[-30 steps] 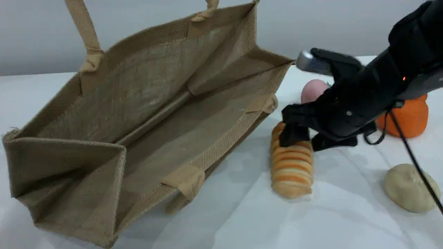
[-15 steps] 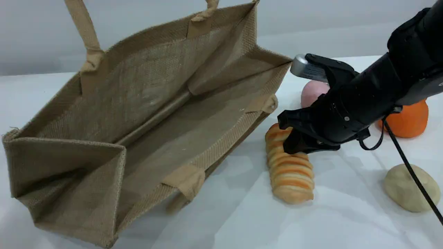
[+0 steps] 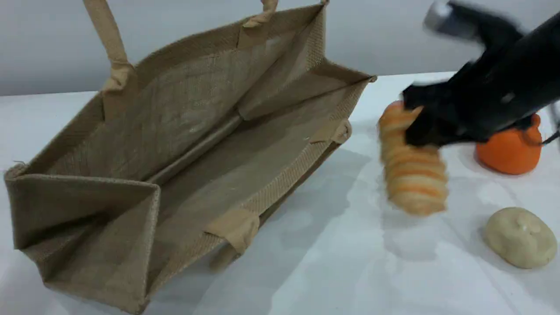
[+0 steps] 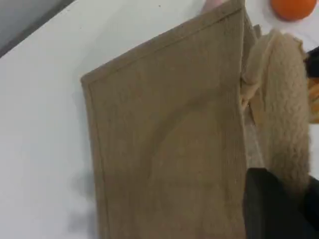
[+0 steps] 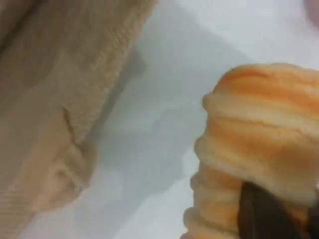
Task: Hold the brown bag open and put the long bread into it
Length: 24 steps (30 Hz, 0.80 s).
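Now the long bread [image 3: 411, 175] is clamped near its upper end by the right fingers [image 3: 418, 131], above the table [image 3: 328, 271] at the brown bag's [image 3: 183, 131] three o'clock. Left fingers [image 4: 271, 209] are closed on the handle [image 4: 281, 99]. The dangling loaf should be carried over the rim toward nine o'clock before release.

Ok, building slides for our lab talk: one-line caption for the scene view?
Right gripper lifts the long bread beside the open brown bag.

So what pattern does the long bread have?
Golden long bread with orange-and-cream crosswise ridges, clearest in the right wrist view.
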Each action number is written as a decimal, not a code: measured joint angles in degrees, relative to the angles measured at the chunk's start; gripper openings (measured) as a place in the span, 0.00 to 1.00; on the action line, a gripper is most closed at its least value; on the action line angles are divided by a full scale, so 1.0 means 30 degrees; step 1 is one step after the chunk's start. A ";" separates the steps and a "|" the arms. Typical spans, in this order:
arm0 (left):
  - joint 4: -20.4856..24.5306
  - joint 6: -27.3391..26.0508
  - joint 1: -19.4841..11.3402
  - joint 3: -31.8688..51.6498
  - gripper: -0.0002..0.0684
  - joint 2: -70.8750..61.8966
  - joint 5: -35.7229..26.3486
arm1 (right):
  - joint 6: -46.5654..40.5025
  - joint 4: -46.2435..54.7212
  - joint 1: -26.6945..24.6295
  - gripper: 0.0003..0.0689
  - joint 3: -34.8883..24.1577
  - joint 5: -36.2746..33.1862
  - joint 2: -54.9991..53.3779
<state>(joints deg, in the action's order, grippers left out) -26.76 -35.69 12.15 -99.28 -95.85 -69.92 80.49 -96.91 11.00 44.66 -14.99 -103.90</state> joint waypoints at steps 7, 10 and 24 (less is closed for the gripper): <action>-0.1306 -0.0803 0.0934 -0.0071 0.13 -0.0552 0.0055 | -0.1287 0.1448 -0.0436 0.09 -0.1677 -0.0694 0.5121; -0.0778 -0.0803 0.1563 -0.0089 0.13 -0.0642 0.0079 | -0.2198 0.2091 -0.0436 0.09 -0.1826 -0.1825 0.7105; -0.1239 -0.0403 0.1746 -0.1268 0.13 -0.0661 -0.0012 | -0.2691 0.0726 0.1860 0.09 -0.1788 -0.5569 0.6118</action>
<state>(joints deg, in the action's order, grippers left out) -30.47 -36.90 17.39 -103.08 -97.83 -69.96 72.42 -94.74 16.58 39.29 -31.70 -85.55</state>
